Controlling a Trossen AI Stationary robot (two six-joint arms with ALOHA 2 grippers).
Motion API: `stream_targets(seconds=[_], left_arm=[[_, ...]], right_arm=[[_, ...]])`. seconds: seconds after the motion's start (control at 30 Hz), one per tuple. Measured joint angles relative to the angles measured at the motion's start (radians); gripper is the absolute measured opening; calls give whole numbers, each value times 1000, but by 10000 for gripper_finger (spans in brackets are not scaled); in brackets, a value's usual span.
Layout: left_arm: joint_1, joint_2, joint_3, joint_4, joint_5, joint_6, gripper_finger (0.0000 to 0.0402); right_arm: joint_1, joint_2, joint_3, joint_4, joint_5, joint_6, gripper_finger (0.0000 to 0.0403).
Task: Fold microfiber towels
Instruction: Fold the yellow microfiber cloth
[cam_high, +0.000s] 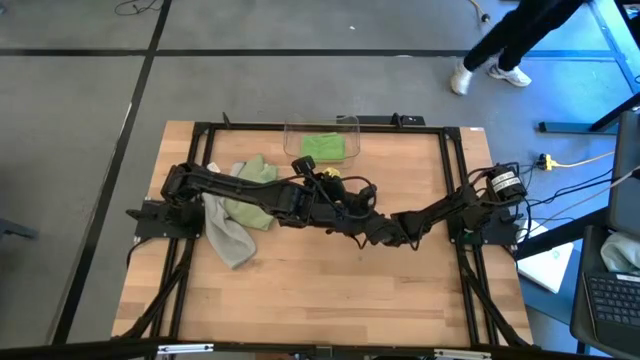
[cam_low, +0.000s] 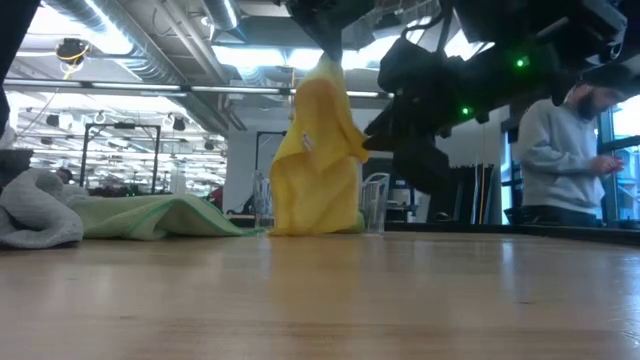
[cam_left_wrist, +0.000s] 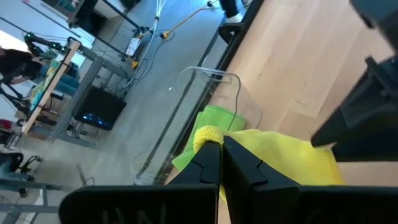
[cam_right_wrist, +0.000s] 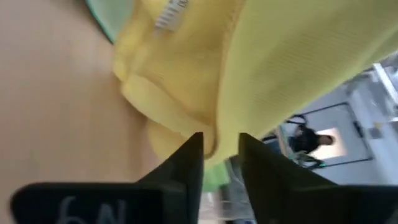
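Note:
The yellow towel (cam_low: 315, 160) hangs in the middle of the table, bunched at the top, from my left gripper (cam_left_wrist: 222, 146), which is shut on it. My right gripper (cam_right_wrist: 221, 146) comes in level from the table's right, its fingers a little apart on either side of a hanging fold of the same towel. A pale sage green towel (cam_high: 250, 195) and a grey towel (cam_high: 228, 238) lie crumpled on the table's left part. A bright green towel (cam_high: 322, 147) lies in the clear bin (cam_high: 350, 125) at the far edge. My left gripper pinches a bunched-up bit of the yellow towel's top (cam_left_wrist: 208, 132) between its two fingers, slanting down from the table's left. The towel hangs below the fingers in loose folds, and its lower end (cam_low: 315, 228) rests on the table. My right gripper has a fold of the yellow towel (cam_right_wrist: 214, 140) between its fingers; whether they touch it, I cannot tell.
The sage and grey towels lie under and beside my left arm. The bin stands just beyond the hanging towel. The table's near half (cam_high: 320, 300) is bare wood. A person (cam_low: 565, 150) stands beyond the table's far right corner (cam_high: 500, 50).

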Motion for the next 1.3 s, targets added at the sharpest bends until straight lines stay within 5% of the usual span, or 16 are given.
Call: stream_targets(seconds=[0.2,0.47,0.63,1.07,1.3], left_arm=[[0,0,0,0,0,0,0],[0,0,0,-10,5,27,0],[0,0,0,-51,6,28,0],[-87,-60,-2,-335,-32,-65,35],[-146,-102,-1,-223,-77,7,56]], right_arm=[[-1,0,0,0,-39,3,9],[2,0,0,13,-8,-31,4],[-9,-15,0,82,89,-201,2],[-73,-398,0,172,18,-445,1],[-78,-508,171,-202,18,-473,0]])
